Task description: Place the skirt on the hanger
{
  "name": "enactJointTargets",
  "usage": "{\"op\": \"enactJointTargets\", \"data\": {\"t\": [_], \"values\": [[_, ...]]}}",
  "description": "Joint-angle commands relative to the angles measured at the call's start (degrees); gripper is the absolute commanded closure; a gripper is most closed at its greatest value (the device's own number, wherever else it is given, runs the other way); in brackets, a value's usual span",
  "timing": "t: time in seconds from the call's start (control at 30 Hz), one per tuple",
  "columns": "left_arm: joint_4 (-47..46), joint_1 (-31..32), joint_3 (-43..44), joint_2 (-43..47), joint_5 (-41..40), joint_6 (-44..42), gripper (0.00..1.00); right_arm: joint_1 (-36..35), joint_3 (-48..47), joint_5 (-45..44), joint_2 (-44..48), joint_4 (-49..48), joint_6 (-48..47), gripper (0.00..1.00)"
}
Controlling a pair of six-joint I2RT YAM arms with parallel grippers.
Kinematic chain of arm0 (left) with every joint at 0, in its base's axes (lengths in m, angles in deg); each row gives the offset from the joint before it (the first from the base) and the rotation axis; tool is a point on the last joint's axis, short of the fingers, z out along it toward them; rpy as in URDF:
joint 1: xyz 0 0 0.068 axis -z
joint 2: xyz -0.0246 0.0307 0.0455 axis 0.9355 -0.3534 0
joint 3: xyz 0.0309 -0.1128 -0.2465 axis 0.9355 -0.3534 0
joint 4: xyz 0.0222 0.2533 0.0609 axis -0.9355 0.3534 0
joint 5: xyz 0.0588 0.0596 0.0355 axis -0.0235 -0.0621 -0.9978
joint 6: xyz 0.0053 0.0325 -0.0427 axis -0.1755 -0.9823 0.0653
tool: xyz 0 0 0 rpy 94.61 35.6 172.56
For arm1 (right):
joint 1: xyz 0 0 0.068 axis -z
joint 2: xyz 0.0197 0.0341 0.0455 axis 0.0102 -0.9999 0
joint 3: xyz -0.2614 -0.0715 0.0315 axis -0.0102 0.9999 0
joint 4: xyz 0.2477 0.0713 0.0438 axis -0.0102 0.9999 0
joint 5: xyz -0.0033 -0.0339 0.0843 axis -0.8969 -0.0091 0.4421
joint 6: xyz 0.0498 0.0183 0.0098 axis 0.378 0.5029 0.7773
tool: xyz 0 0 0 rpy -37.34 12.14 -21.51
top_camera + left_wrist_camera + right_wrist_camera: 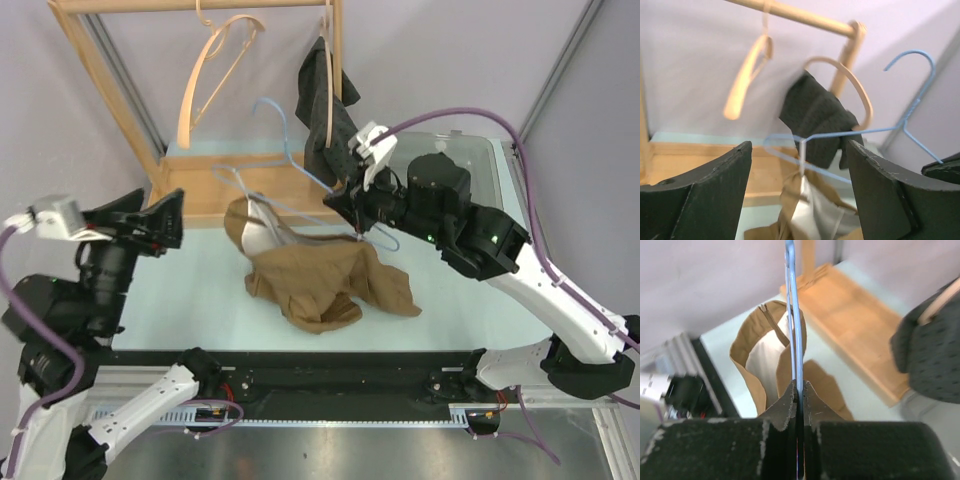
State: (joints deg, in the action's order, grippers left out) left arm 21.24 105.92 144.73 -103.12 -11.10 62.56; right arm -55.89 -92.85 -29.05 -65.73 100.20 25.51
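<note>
Right gripper (799,390) pinches the blue hanger (794,315), the skirt (330,285) hanging from it; the empty, spread left gripper (799,150) has no more to do.

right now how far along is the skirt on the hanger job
Done: the right gripper is shut on the blue hanger, and one end of it seems to sit inside the white hanging loop of the brown skirt. In hand: holding the hanger up. Left: the skirt hangs from the raised hanger, not yet on the rack; the left gripper is open, holding nothing.
</note>
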Motion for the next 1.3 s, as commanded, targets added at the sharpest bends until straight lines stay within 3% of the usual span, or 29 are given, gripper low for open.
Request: {"op": "enactJointTargets", "data": {"t": [0.0,0.23,0.47,0.87,1.1,1.27], "values": [[4.7,0.0,1.0,1.1,-12.1,5.0,0.20,0.1,-10.9,-10.7,-2.0,-8.7,2.0,1.00],[8.5,0.0,-0.9,2.6,-10.1,9.8,0.20,-0.8,-26.8,-16.8,-11.0,-6.4,2.8,1.00],[12.7,0.0,-2.2,2.6,-9.0,12.4,0.20,-5.0,-33.9,-27.2,-19.0,-9.0,1.4,1.00],[20.3,0.0,-7.0,6.0,-5.4,18.4,0.20,-5.8,-39.4,-36.1,-31.4,-22.9,-0.2,1.00],[22.4,0.1,-9.3,8.8,-4.6,19.4,0.19,-3.3,-49.1,-37.4,-40.1,-26.3,-2.5,1.00],[23.2,0.0,-10.6,10.0,-4.4,18.6,0.17,-0.8,-48.9,-39.8,-42.6,-31.5,-4.3,1.00]]}}
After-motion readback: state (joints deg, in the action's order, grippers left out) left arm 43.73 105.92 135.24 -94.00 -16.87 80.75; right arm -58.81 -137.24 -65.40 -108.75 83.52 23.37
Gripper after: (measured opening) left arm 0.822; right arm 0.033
